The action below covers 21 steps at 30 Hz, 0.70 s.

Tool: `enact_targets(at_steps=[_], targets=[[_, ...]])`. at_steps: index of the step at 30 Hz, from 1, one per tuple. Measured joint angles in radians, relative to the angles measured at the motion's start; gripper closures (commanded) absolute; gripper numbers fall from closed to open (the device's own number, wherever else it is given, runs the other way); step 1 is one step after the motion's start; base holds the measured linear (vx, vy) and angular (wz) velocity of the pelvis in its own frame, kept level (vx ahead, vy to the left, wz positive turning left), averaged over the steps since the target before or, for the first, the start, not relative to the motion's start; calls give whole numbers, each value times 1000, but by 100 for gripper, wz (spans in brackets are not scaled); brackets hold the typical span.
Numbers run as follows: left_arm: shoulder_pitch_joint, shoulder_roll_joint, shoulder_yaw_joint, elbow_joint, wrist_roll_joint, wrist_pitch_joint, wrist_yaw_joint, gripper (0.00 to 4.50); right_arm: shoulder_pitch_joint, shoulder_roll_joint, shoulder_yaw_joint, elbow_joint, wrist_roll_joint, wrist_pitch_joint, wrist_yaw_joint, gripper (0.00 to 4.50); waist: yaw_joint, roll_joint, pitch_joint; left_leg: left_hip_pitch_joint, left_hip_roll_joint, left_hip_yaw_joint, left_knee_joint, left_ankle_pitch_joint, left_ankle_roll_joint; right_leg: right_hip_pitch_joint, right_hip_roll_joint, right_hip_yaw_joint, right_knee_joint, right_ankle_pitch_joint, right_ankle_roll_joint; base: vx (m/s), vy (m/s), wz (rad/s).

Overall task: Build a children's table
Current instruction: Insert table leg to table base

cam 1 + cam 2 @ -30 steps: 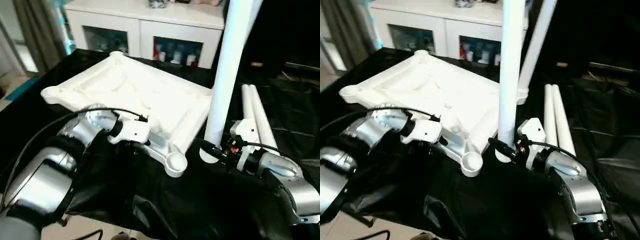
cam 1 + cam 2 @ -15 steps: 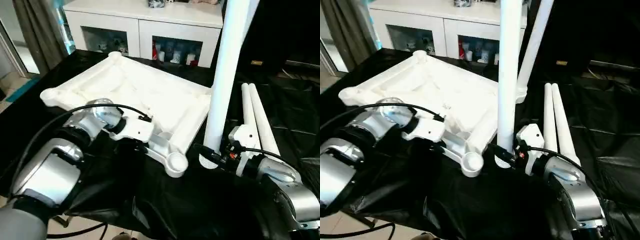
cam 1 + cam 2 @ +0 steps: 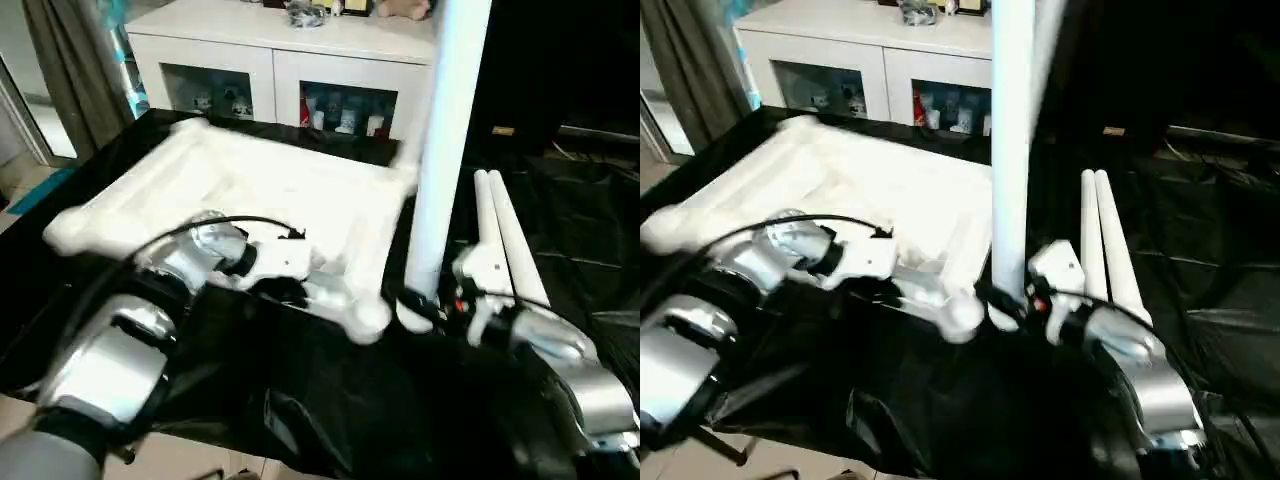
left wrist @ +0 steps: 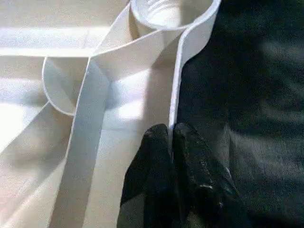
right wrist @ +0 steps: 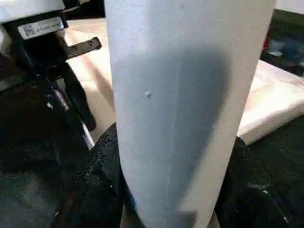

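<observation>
The white tabletop (image 3: pixel 270 190) lies underside up on the black-covered surface. My left gripper (image 3: pixel 290 288) is at its near edge, just left of the round front corner socket (image 3: pixel 366 316). In the left wrist view my left gripper (image 4: pixel 171 135) is shut on the thin rim wall, below the socket (image 4: pixel 166 12). My right gripper (image 3: pixel 420 303) is shut on a white leg (image 3: pixel 445 130) near its lower end. It holds the leg upright just right of that corner. The leg (image 5: pixel 185 109) stands between the black fingers (image 5: pixel 95 185).
Two more white legs (image 3: pixel 500 235) lie side by side on the black cloth, right of the tabletop. A white cabinet with glass doors (image 3: pixel 280 70) stands behind the work. A curtain (image 3: pixel 70 70) hangs at the far left.
My left gripper's fingers have closed onto the tabletop's rim. The camera has shifted only slightly, but the tabletop has turned. The right gripper still holds the leg upright.
</observation>
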Motion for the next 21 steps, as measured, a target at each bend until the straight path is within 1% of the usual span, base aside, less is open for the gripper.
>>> enact_targets(at_steps=[4,8,12,14,16,19,21], targets=[[36,-11,36,-63,-30,78,37,449,-1,14,-6,3,-2,1,-35,256,-3,-1,1,-2,0,1,-2,0,0,-2,0,0,-3,0,0,0,0,0],[101,-6,62,-180,-38,130,70,449,-7,37,-13,30,-2,8,-67,256,-6,-1,1,-5,0,1,-4,0,0,-4,0,-2,-7,0,0,0,0,0],[146,-3,76,-282,-44,219,105,449,-44,66,-24,39,5,26,-97,256,-10,-2,1,-8,0,2,-4,0,1,-9,0,-1,-7,0,0,0,0,0],[172,-3,81,-342,-45,280,136,449,-55,81,-40,39,21,41,-111,256,-15,-3,1,-8,0,2,-4,0,1,-9,0,-1,-7,0,0,0,0,0],[186,-3,89,-382,-45,328,162,449,-64,88,-47,40,29,58,-121,256,-25,-4,2,-9,0,3,-4,0,1,-10,0,0,-6,0,0,0,0,0],[220,-4,114,-438,-46,369,207,449,-73,88,-48,41,39,67,-126,256,-37,-8,4,-10,1,3,-5,0,1,-13,0,-1,-6,0,0,0,0,0],[232,-5,122,-456,-54,377,218,449,-73,88,-48,43,40,68,-131,256,-39,-10,5,-12,2,3,-5,0,1,-16,0,-1,-6,0,0,0,0,0]])
